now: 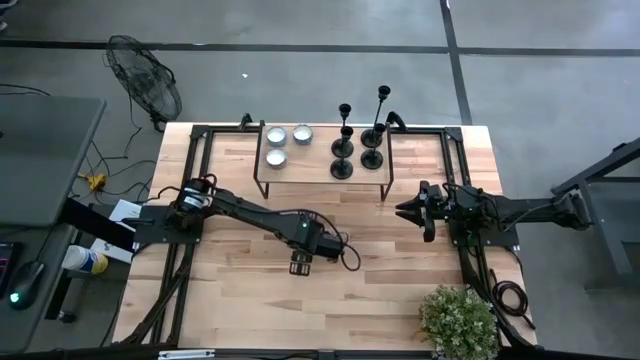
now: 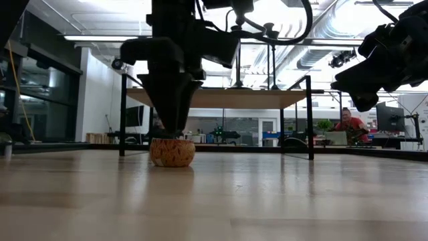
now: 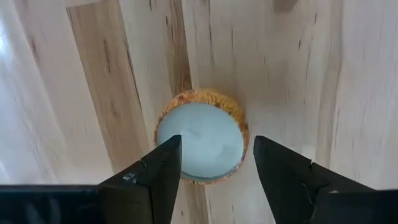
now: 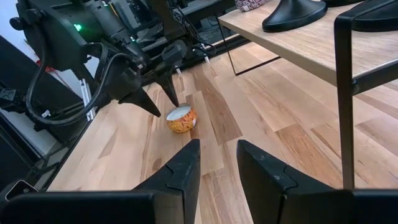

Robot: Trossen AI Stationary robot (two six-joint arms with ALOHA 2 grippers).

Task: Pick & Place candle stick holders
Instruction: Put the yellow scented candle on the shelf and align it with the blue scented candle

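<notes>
Several black candle stick holders point(image 1: 358, 150) stand on their round bases on the right half of a small wooden shelf point(image 1: 320, 170) at the table's far middle; two bases show in the right wrist view point(image 4: 293, 14). My left gripper point(image 1: 301, 266) is open at the table's middle, pointing down. Its fingers are above a small orange patterned candle cup point(image 3: 202, 134) that rests on the table, also in the low view point(image 2: 172, 152). My right gripper point(image 1: 412, 210) is open and empty, in the air right of the shelf's near right leg. My left gripper's fingers point(image 3: 163, 163) come from above and are over the candle cup's rim point(image 3: 231, 109). The cup sits upright on the table. I cannot tell whether the fingertips touch it.
Three pale candle cups point(image 1: 285, 140) sit on the shelf's left half. The shelf's black metal legs point(image 4: 345, 93) stand on the table. A potted plant point(image 1: 458, 320) is at the near right corner. A person point(image 2: 348, 122) sits in the room beyond.
</notes>
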